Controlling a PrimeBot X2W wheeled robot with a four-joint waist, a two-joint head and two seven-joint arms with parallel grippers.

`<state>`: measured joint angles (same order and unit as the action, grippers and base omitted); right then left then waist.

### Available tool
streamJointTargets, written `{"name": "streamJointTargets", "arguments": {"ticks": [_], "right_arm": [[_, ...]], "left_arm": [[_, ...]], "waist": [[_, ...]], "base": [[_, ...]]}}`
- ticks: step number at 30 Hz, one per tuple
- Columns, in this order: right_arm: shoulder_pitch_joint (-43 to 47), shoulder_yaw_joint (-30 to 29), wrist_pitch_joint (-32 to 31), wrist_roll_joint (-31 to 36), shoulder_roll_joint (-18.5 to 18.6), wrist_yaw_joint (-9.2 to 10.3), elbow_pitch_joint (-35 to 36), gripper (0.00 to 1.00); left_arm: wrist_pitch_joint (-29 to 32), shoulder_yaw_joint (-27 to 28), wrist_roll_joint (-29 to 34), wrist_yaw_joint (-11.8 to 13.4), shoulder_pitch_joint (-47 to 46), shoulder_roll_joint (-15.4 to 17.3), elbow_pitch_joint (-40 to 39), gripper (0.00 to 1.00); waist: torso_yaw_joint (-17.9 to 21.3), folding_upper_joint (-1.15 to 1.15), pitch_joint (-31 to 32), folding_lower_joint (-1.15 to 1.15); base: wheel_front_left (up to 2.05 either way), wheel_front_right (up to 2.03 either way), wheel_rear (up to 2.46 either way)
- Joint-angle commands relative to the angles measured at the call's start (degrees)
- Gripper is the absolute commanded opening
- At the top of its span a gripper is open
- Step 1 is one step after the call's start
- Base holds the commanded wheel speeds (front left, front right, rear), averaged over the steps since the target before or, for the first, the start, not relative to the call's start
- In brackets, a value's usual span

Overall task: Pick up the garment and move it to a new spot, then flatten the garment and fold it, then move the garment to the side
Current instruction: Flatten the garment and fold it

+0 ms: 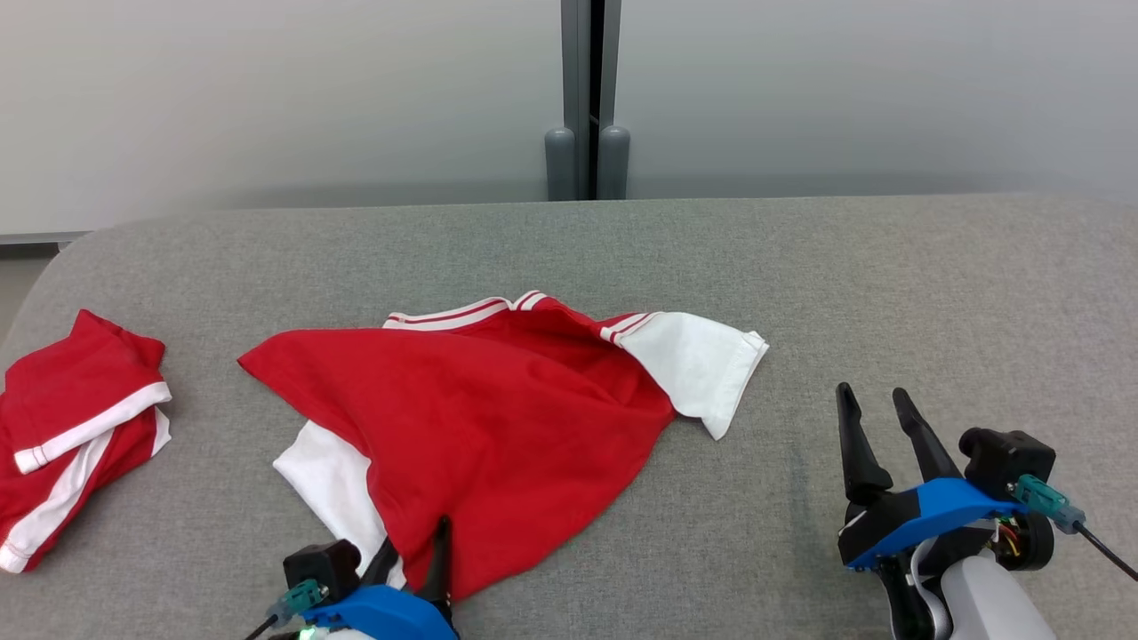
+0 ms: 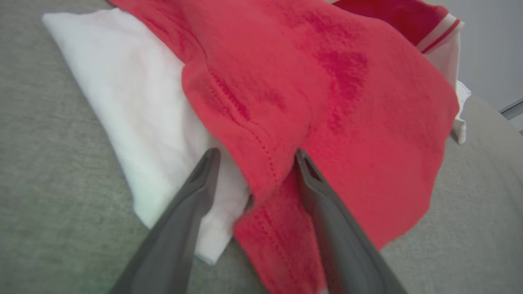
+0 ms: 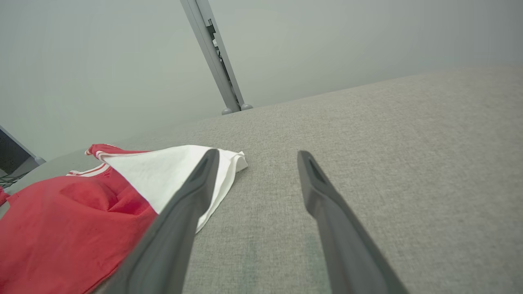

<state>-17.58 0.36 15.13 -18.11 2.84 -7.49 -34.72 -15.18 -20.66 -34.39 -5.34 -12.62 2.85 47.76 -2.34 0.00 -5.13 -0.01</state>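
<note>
— Fingers (image 2: 184, 212) on the left gripper (image 2: 256, 152): how do they stand?
— Spread wide, pinching nothing. Seen from the left wrist, one dark finger shows over the near white sleeve (image 2: 122, 102), the other over red cloth, and a bunched fold of the hem sits loose between them.
— So the garment (image 1: 498, 400) is right there?
— Its near edge is. The garment lies crumpled in the middle of the grey table (image 1: 889, 267), red body uppermost, the near white sleeve poking out from under it on the left side.
— And the right gripper (image 1: 870, 389)?
— Also spread, with nothing between its fingers. It hangs over bare table to the right of the garment, apart from it. From its own wrist the far white sleeve (image 3: 171, 171) lies just ahead and to the left.
— What lies farther back?
— That far white sleeve reaches out to the right, and striped trim (image 1: 453, 314), red and white, runs along the heap's far edge. A second garment (image 1: 71, 418), also red and white, sits at the table's left edge, well apart from the first. Behind the table stand pale wall panels (image 1: 267, 89) with a grey post (image 1: 587, 89) between them.
</note>
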Motion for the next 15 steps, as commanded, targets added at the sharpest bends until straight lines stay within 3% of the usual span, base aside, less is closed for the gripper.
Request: {"name": "streamJointTargets", "arguments": {"ticks": [1, 2, 15], "right_arm": [[-0.1, 0.08, 0.02, 0.41, 0.11, 0.0, 0.29, 1.0], [-0.2, 0.07, 0.02, 0.47, 0.11, 0.0, 0.46, 1.0], [-0.17, -0.19, 0.02, 1.18, 0.11, 0.0, 0.43, 1.0]], "left_arm": [[0.08, 0.1, -0.4, 0.66, -1.67, 0.1, 1.27, 0.34], [0.08, 0.6, -0.67, 0.91, -2.26, 0.1, 1.53, 0.0], [-0.04, 9.7, 5.48, 4.04, -6.7, 3.88, 1.11, 0.0]], "waist": [[0.25, 0.0, -0.23, 0.01], [0.39, 0.0, -0.39, 0.01], [-0.37, 0.0, -1.11, 0.01]], "base": [[0.0, 0.0, 0.0], [0.0, 0.0, 0.0], [0.0, 0.0, 0.0]]}}
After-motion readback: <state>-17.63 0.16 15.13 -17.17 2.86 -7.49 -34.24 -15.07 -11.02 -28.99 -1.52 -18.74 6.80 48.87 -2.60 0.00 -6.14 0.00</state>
